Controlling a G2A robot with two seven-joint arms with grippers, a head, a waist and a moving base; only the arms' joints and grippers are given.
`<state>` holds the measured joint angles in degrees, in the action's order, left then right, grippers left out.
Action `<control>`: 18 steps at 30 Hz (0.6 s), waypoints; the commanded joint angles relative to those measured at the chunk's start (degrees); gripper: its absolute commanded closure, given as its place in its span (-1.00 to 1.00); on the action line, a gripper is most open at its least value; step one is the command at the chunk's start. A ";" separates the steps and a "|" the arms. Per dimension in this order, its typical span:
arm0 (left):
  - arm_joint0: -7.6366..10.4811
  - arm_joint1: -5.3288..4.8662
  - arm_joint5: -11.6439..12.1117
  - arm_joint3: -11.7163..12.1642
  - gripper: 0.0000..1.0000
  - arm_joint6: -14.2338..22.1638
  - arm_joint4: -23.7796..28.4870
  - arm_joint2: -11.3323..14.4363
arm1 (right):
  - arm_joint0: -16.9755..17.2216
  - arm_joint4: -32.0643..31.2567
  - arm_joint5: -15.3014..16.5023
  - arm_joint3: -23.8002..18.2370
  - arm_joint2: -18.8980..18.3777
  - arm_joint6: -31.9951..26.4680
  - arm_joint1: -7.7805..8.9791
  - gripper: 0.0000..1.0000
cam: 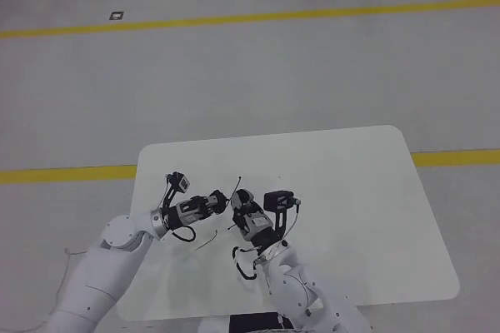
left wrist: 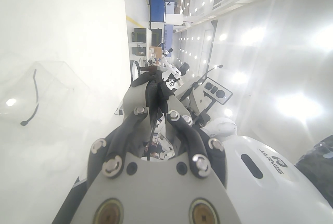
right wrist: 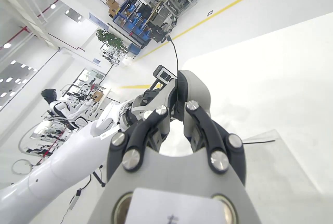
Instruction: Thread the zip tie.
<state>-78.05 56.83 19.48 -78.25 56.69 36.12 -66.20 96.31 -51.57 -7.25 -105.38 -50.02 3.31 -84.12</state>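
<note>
My two grippers meet tip to tip above the white table (cam: 358, 191), left of its middle. My right gripper (right wrist: 179, 76) is shut on a thin black zip tie (right wrist: 176, 53), whose strap rises from the fingertips to its small head. In the top view this zip tie (cam: 237, 185) sticks up between the right gripper (cam: 240, 203) and the left gripper (cam: 219, 201). My left gripper (left wrist: 153, 76) is shut too, with a thin black strap (left wrist: 153, 128) running back between its fingers. Whether that strap belongs to the same tie is unclear.
A second black zip tie (cam: 205, 242) lies on the table under the arms, inside a clear shallow tray (left wrist: 65, 71). From the right wrist it appears as the spare tie (right wrist: 260, 142) in the tray (right wrist: 273, 157). The table's right half is bare white surface.
</note>
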 commanded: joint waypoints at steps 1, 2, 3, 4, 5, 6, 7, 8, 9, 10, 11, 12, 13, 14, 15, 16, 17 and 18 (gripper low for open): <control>0.00 -0.01 0.00 0.00 1.00 0.00 0.01 -0.01 | 0.00 0.00 0.00 0.00 0.00 0.00 0.00 1.00; 0.00 -0.01 0.00 0.00 1.00 0.00 0.01 -0.01 | 0.00 0.00 0.00 0.00 0.00 0.00 0.00 1.00; 0.00 -0.01 0.00 0.00 1.00 0.00 0.01 -0.01 | 0.00 0.00 0.00 0.00 0.00 0.00 0.00 1.00; 0.00 -0.01 0.00 0.00 1.00 0.00 0.01 -0.01 | 0.00 0.00 0.00 0.00 0.00 0.00 0.00 1.00; 0.00 -0.01 0.00 0.00 1.00 0.00 0.01 -0.01 | -0.10 -0.02 -0.14 0.12 -0.15 0.20 0.01 1.00; 0.00 -0.01 0.00 0.00 1.00 0.00 0.01 -0.01 | -0.14 -0.14 -0.70 0.23 -0.18 0.86 -0.04 1.00; 0.00 -0.01 0.00 0.00 1.00 0.00 0.01 -0.01 | -0.29 -0.84 -1.73 0.47 0.02 2.09 -0.14 1.00; 0.00 -0.01 0.00 0.00 1.00 0.00 0.01 -0.01 | -0.45 -1.44 -2.67 0.78 0.28 2.87 -0.23 1.00; 0.00 -0.01 0.00 0.00 1.00 0.00 0.01 -0.01 | -0.73 -1.61 -3.41 1.09 0.56 3.43 -0.34 1.00; 0.00 -0.01 0.00 0.00 1.00 0.00 0.01 -0.01 | -1.07 -1.46 -3.90 1.44 0.84 3.81 -0.43 1.00; 0.00 -0.01 0.00 0.00 1.00 0.00 0.01 -0.01 | -1.45 -1.84 -4.97 1.98 1.23 4.60 -0.54 1.00; 0.00 -0.01 0.00 0.00 1.00 0.00 0.01 -0.01 | -1.82 -2.30 -5.55 2.49 1.68 4.97 -0.61 1.00; 0.00 -0.01 0.00 0.00 1.00 0.00 0.01 -0.01 | -2.20 -2.43 -6.00 3.00 2.10 5.27 -0.67 1.00; 0.00 -0.01 0.00 0.00 1.00 0.00 0.01 -0.01 | -2.68 -2.76 -6.92 3.64 2.65 5.81 -0.75 1.00; 0.00 -0.01 0.00 0.00 1.00 0.00 0.01 -0.01 | -3.02 -3.03 -7.69 4.15 3.06 6.22 -0.81 1.00; 0.00 -0.01 0.00 0.00 1.00 0.00 0.01 -0.01 | -3.40 -3.13 -8.40 4.72 3.51 6.41 -0.87 1.00; 0.00 -0.01 0.00 0.00 1.00 0.00 0.01 -0.01 | -3.92 -3.59 -9.39 5.32 4.13 7.00 -0.94 1.00; 0.00 -0.01 0.00 0.00 1.00 0.00 0.01 -0.01 | -4.27 -3.62 -9.86 5.73 4.56 7.35 -0.98 1.00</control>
<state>-78.05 56.83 19.48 -78.25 56.70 36.12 -66.20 92.38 -55.10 -16.58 -100.03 -45.85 10.32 -85.07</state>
